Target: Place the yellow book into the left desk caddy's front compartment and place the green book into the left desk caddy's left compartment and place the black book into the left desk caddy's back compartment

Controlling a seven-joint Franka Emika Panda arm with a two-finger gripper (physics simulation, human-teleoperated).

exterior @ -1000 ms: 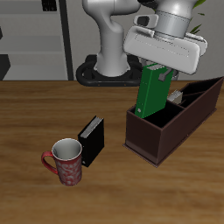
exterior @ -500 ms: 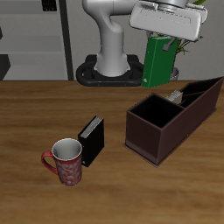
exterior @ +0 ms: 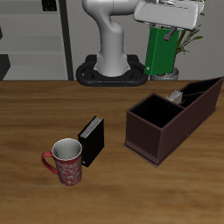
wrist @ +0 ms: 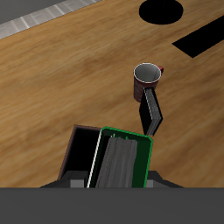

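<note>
Where it hung lower before, the hand [exterior: 161, 39] clamping the green book [exterior: 159, 53], now higher above the left desk caddy [exterior: 166, 125].

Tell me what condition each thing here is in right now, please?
green book: held upright in the air, above and behind the caddy.
gripper: shut on the green book.
black book: standing on the table beside the mug, untouched.
left desk caddy: on the table, open-topped, large section empty.
mug: upright, near the black book.
yellow book: not clearly visible.
</note>
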